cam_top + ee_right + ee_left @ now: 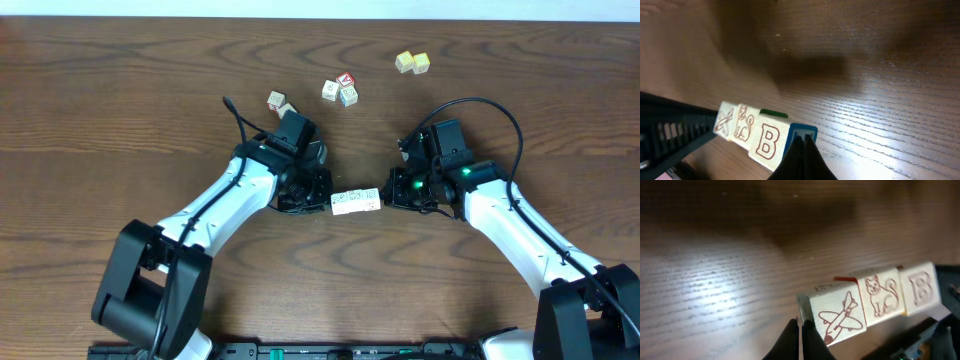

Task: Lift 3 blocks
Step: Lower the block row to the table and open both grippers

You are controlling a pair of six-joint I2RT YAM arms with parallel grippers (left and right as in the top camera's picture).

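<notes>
shut fingertips on both sides, nothing between them: left gripper (801,330) butts the airplane end of the 3 blocks (356,202), right gripper (801,145) butts the b end. row's long axis runs straight from one gripper to the other, both arms equally near it. my read: the lift depends on pressing inward along that axis.

Even overhead light; wrist views blurred, glare streaking the table (715,280).

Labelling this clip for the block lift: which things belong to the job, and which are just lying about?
Job: row of three blocks, pressed between left gripper and right gripper, both shut.
Lying about: pale yellow pair; cluster of three cubes; two cubes.
</notes>
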